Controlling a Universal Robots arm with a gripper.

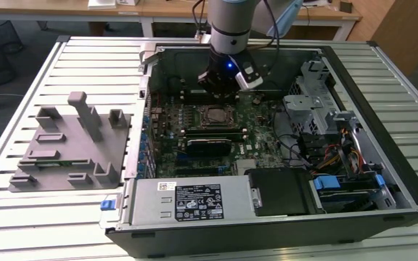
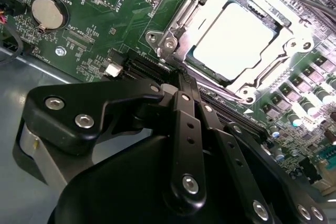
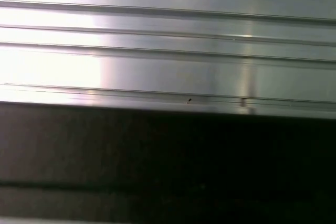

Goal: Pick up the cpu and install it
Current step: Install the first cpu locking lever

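Black linkage bars of the gripper point(image 2: 178, 90) are seen closest in the second wrist view; the fingers are closed, and nothing is seen held by them. Beneath everything, a ribbed metal bench point(image 1: 42, 217) is laid out, carrying an open computer case point(image 1: 405, 179). Inside the case, a green circuit board point(image 1: 256, 138) is mounted flat. On the exterior view's left, a grey tray point(image 1: 56, 157) with upright blocks is set beside the case. Smallest, the cpu point(image 2: 233, 35) is seated in its metal socket frame point(image 2: 173, 38) on the board, just beyond the gripper. The chip is judged light, rigid and thin, with a smooth, slippery top plate and a delicate underside; it would best be held by two opposite edges and kept level.
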